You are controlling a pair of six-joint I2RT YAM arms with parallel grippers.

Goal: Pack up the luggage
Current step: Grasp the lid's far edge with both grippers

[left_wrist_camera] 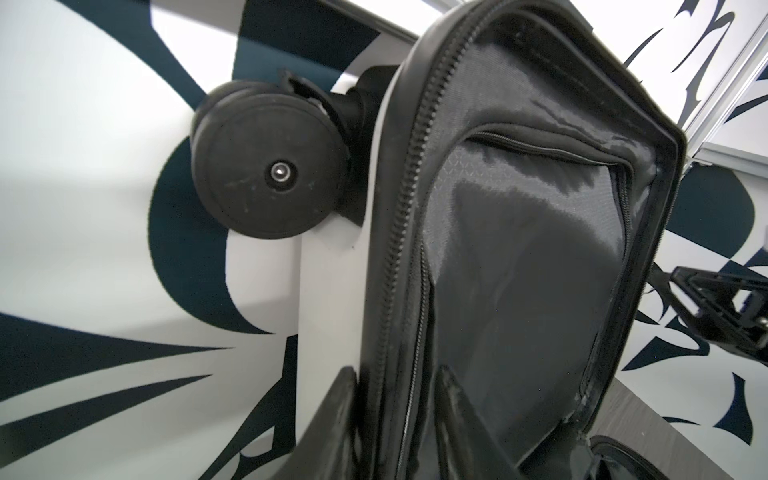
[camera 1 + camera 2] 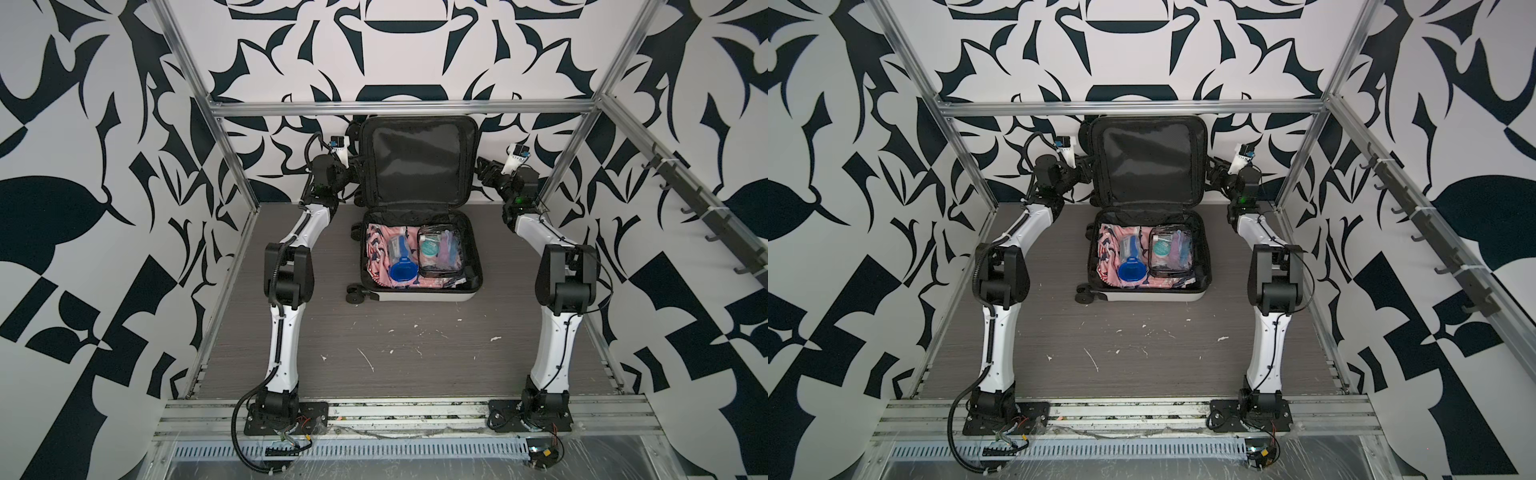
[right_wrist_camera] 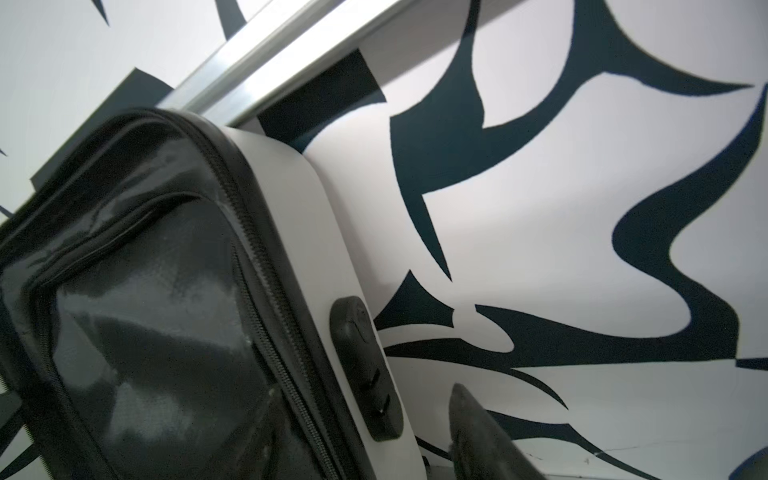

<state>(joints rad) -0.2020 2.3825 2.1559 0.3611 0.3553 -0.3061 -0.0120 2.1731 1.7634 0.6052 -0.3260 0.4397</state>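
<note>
The luggage stands open at the back of the table, its white base (image 2: 415,296) flat and its black-lined lid (image 2: 417,158) upright against the wall. Inside the base lie a pink patterned garment (image 2: 376,245), a blue brush-like item (image 2: 402,270) and a clear pouch (image 2: 440,251). My left gripper (image 1: 397,382) is at the lid's left edge, one finger on either side of the zipped rim, pressed on it. My right gripper (image 3: 374,436) straddles the lid's right edge. One finger (image 3: 469,415) shows behind the white shell, clear of it. The other is hidden.
An aluminium bar (image 2: 399,109) crosses just above the lid's top. A black spinner wheel (image 1: 266,162) sticks out of the lid beside my left gripper. A rail of hooks (image 2: 706,212) runs along the right wall. The grey table (image 2: 395,353) stretches in front of the suitcase.
</note>
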